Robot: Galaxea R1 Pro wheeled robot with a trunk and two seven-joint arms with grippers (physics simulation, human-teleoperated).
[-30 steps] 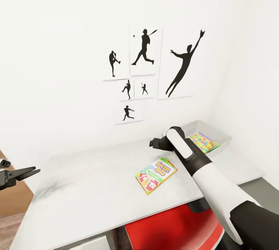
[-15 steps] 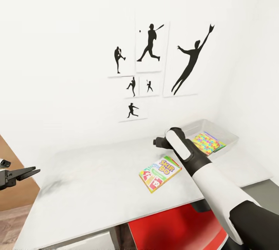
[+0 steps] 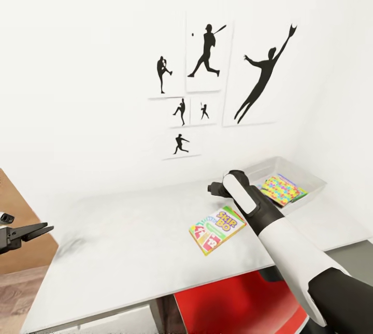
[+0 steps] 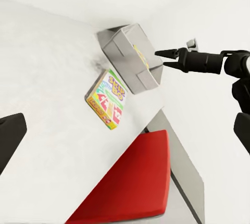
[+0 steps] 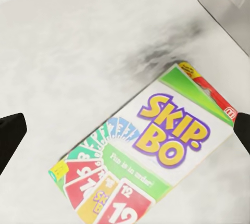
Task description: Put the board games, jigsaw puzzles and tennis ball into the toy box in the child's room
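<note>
The Skip-Bo board game (image 3: 217, 230) lies flat on the pale table (image 3: 129, 251). My right gripper (image 5: 125, 130) hovers open directly above it, its fingers wide apart and not touching the box (image 5: 151, 156). From the left wrist view, that gripper (image 4: 164, 59) hangs in the air over the game (image 4: 107, 99). The grey toy box (image 3: 305, 176) stands at the table's far right corner with the multicoloured jigsaw puzzle (image 3: 282, 190) inside it. My left gripper (image 3: 31, 233) is open and empty off the table's left end.
A red chair (image 3: 233, 303) is tucked under the table's front edge. The white wall with black sports-silhouette pictures (image 3: 207, 59) runs behind the table. A side wall closes in right of the toy box. Wood floor (image 3: 13, 292) shows at the left.
The whole head picture has shifted right and slightly up, so the camera has moved. Both arms keep about the same pose in the view.
</note>
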